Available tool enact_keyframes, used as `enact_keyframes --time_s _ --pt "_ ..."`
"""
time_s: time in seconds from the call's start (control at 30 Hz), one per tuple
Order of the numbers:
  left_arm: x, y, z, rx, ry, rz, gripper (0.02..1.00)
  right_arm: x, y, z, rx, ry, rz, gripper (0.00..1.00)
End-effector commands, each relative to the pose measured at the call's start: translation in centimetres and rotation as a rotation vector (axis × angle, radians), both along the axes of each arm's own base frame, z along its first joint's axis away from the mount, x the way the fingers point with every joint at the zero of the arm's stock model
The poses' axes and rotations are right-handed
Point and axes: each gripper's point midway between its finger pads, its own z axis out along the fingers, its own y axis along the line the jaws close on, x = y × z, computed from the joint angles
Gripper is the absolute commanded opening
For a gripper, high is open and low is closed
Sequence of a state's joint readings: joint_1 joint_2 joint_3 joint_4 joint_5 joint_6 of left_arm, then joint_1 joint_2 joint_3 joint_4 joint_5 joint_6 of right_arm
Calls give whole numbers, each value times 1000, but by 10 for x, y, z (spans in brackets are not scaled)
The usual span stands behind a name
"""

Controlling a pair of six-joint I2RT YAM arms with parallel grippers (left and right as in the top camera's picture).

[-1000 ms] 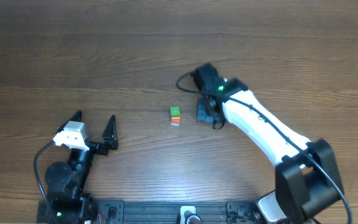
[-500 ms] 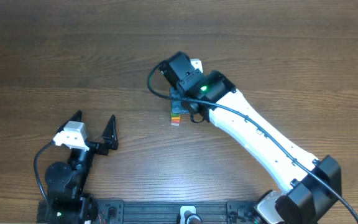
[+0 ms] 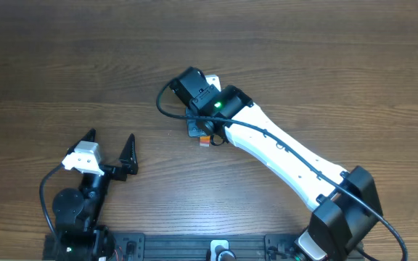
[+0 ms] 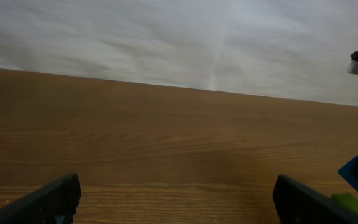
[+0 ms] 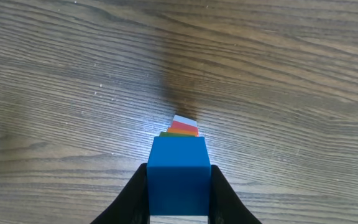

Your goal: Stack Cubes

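Nearest, at the left, the left gripper point(image 3: 109, 136) is parked high over the table point(image 3: 325, 58), close to its own base. Its jaws are spread wide and nothing is held between them. It is judged to be placed well apart from the stack so that the working arm is given room.

Farther out, near the middle of the table, the right gripper point(image 5: 179, 194) is found, carried there by the arm that stands at the right. It is closed on a blue cube point(image 5: 179, 169), which is clamped by two opposite side faces, with the fingers point(image 5: 135, 196) pressed flat against them. That grip is judged to be chosen so that the underside of the cube is left free for setting down and the cube is held square.

Directly beneath the blue cube, the stack of cubes point(image 5: 183, 127) is standing on the table. Only thin edges of it are seen past one edge of the held cube: green, orange, red and a pale one. The blue cube is not yet touching the top of the stack. The cube is judged to be lined up over the stack for placing, and it is not yet released.
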State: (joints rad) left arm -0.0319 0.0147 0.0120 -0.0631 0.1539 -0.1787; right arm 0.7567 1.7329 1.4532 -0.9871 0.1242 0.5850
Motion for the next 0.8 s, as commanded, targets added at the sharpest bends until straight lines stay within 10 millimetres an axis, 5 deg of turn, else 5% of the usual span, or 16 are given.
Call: enact_keyframes --time_s 0.03,0.8 --pt "0 -1 -1 14 -5 -7 1000 0 10 -1 13 4 3 25" --pt "0 -1 -1 14 -5 -7 1000 -3 15 -16 -11 32 4 27"
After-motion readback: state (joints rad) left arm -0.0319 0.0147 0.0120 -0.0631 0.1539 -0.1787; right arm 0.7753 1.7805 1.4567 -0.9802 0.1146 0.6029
